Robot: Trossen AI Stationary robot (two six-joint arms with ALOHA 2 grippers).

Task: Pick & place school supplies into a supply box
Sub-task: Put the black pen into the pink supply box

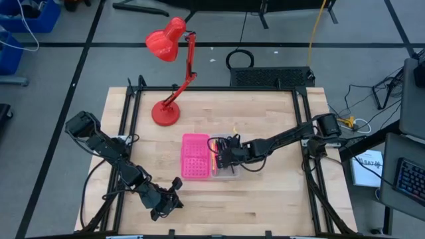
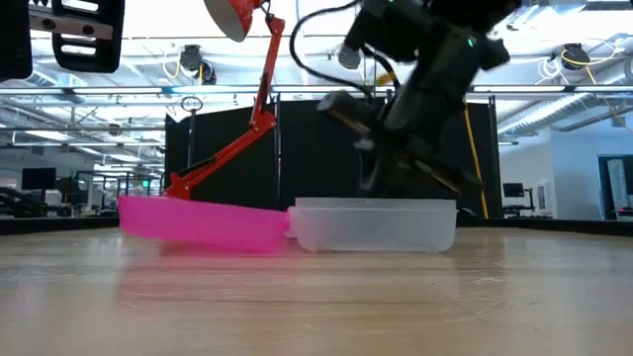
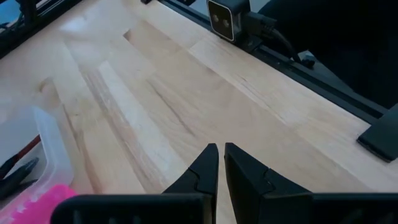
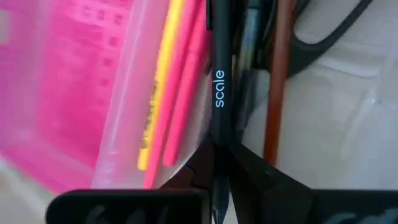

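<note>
The supply box lies open at mid-table: its pink dotted half (image 1: 194, 157) is joined to the clear tray (image 1: 226, 170). In the right wrist view the tray holds a yellow pencil (image 4: 163, 74), a pink pencil (image 4: 186, 81), a brown pencil (image 4: 278, 68) and the black scissors (image 4: 323, 34). My right gripper (image 4: 219, 149) hangs over the tray (image 2: 376, 225), shut on a black pen (image 4: 219, 56) printed "scale". My left gripper (image 3: 221, 163) is shut and holds nothing, hovering near the table's near-left part (image 1: 169, 199), apart from the box. My right gripper pinches the black pen between its two fingers (image 4: 249, 168), on the shaft just below the "scale" print (image 4: 219, 127). The pen runs along the fingers and sticks out ahead of them over the tray's pencils. Whether its far end rests in the tray does not show.
A red desk lamp (image 1: 169, 46) stands on its round base (image 1: 165, 113) at the far-left part of the table. Black frame rails (image 1: 307, 126) run along the table's sides. Bare wood (image 1: 265, 206) stretches along the near edge, right of the left gripper.
</note>
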